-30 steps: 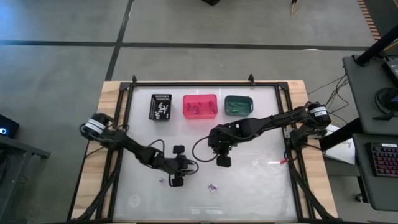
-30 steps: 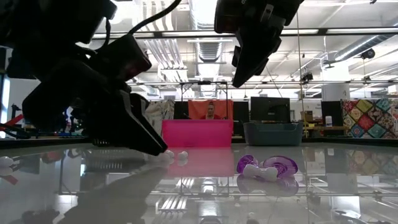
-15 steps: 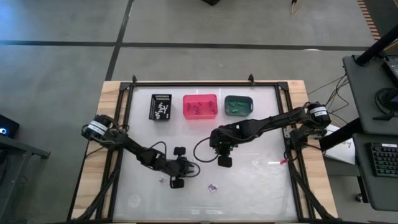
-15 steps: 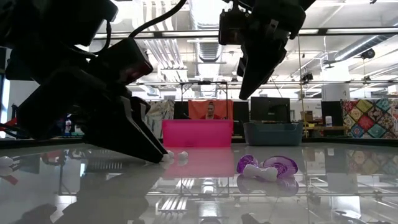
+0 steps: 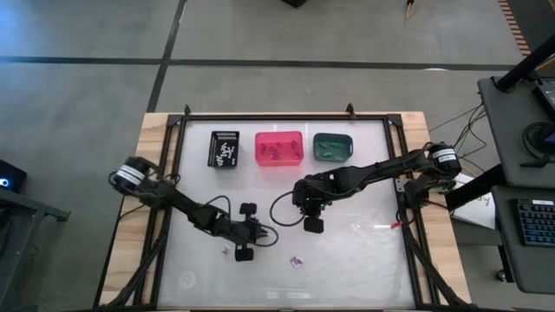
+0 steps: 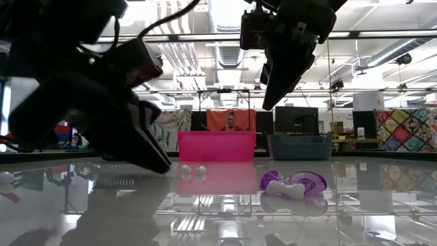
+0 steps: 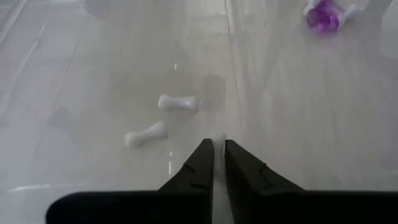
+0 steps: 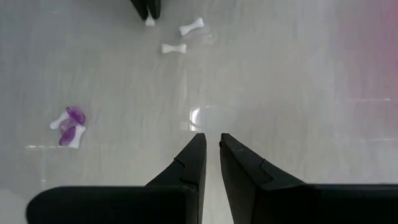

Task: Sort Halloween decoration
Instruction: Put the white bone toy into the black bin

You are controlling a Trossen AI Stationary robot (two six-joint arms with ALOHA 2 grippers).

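The black bin (image 5: 224, 148), pink bin (image 5: 278, 148) and teal bin (image 5: 332, 146) each hold trinkets, while the left gripper (image 7: 214, 149) pinches a small white bone (image 7: 217, 138) near two white bones (image 7: 177, 103) lying flat.

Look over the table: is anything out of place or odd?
Yes. A few trinkets lie loose on the table near its front, outside the bins: two white bones by the left pincer, and a purple piece farther off. The bins stand in a tidy row; nothing looks spilled or broken.
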